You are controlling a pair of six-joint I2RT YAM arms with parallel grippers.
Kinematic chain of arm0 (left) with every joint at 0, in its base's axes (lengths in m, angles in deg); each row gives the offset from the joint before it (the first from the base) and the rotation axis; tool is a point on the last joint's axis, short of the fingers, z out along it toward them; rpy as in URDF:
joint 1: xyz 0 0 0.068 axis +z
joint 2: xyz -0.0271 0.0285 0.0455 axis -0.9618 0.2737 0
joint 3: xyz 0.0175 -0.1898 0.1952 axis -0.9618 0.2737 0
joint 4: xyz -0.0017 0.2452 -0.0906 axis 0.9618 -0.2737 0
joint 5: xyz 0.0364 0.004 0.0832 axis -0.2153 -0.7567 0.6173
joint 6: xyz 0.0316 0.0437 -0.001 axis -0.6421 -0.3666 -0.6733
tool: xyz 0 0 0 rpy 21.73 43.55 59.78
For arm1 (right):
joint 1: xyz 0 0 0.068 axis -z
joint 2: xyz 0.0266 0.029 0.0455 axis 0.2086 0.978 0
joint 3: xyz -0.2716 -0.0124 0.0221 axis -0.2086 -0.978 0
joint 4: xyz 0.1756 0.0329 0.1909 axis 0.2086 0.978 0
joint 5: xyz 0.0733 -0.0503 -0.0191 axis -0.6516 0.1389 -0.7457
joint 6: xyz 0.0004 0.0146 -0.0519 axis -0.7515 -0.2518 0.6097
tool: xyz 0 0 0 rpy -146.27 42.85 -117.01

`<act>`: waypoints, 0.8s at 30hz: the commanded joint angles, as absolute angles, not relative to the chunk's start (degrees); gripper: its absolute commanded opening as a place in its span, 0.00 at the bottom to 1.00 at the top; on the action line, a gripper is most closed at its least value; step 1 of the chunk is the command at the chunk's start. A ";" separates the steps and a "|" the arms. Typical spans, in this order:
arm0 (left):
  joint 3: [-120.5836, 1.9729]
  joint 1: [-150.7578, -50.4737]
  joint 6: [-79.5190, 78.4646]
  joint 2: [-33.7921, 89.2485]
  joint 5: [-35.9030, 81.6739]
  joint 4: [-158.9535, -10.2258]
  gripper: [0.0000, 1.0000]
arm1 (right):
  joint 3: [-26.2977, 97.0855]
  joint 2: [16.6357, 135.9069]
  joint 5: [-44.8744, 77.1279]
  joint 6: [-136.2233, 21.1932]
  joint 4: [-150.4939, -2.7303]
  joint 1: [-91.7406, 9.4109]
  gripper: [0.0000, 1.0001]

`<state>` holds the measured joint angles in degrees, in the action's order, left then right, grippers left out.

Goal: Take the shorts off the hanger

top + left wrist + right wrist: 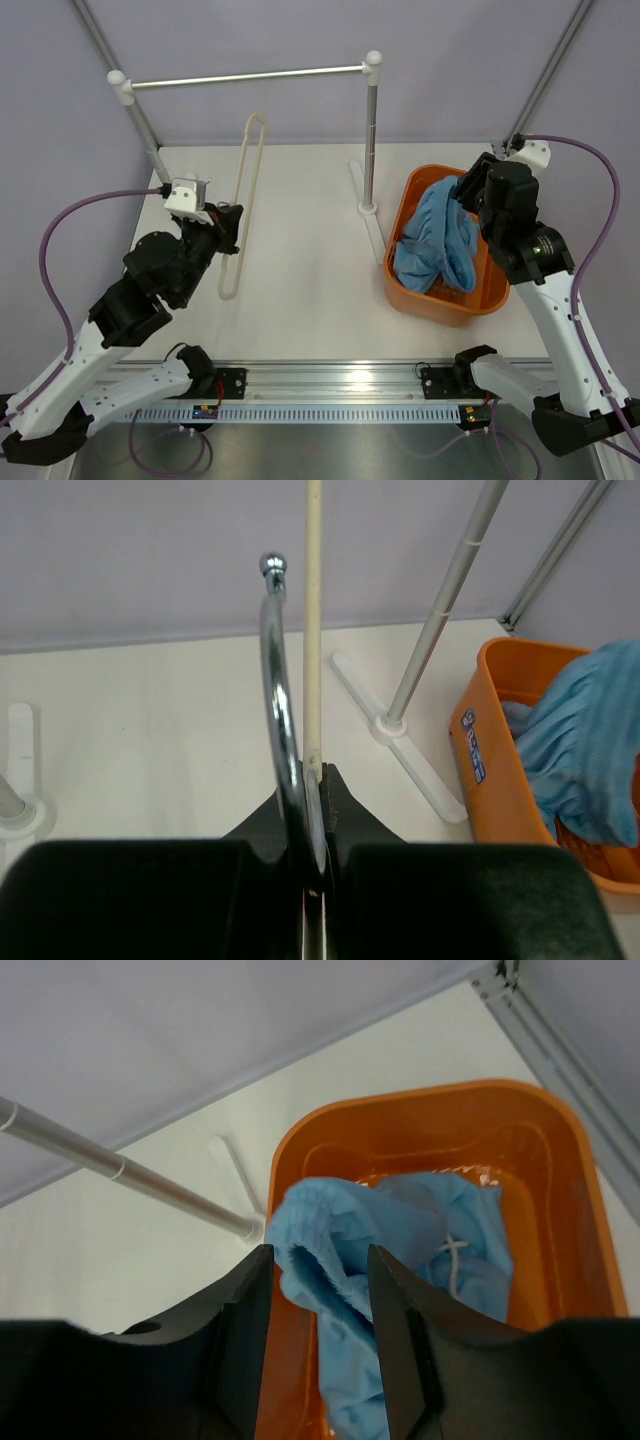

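— Where are the shorts (437, 235)?

— In the orange basket (440, 312), on the right side of the table (300, 270). The light-blue fabric is bunched up. Its upper end rises above the rim towards the right gripper (464, 190), and the rest sags down inside the basket.

— Is that gripper holding them?

— No. In the right wrist view a rolled fold of the fabric sits beyond the tips of the two fingers (395, 1310), which stand apart. The white drawstring (455, 1260) lies on the cloth lower down, inside the basket.

— And the hanger (245, 185)?

— Well apart from the shorts, over the left half of the table. It is a bare cream loop, seen nearly edge-on from above. The left gripper (230, 220) has it by one side.

— Are its jaws closed?

— Closed on it. In the left wrist view the fingers meet around the cream bar and the foot of the metal hook (275, 680), which curves up just beside the bar.

— Is it on the silver rail (250, 76)?

— No. From above, its upper end shows below the rail, not touching it. Whether its lower end touches the table I cannot tell.
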<state>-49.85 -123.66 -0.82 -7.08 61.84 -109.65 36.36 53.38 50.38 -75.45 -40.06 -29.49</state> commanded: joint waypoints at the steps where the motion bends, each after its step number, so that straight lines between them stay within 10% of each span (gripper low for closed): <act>1: -54.28 -123.69 2.04 -7.16 59.36 -113.58 0.00 | 35.09 49.78 47.68 -79.79 -41.44 -29.26 0.59; 7: -61.13 -123.69 6.43 -3.56 56.63 -123.42 0.00 | 34.91 48.02 45.57 -80.14 -40.56 -29.18 0.76; 24: -93.63 -112.88 6.44 29.13 47.60 -136.88 0.00 | 30.34 45.20 31.51 -81.02 -43.54 -29.26 0.77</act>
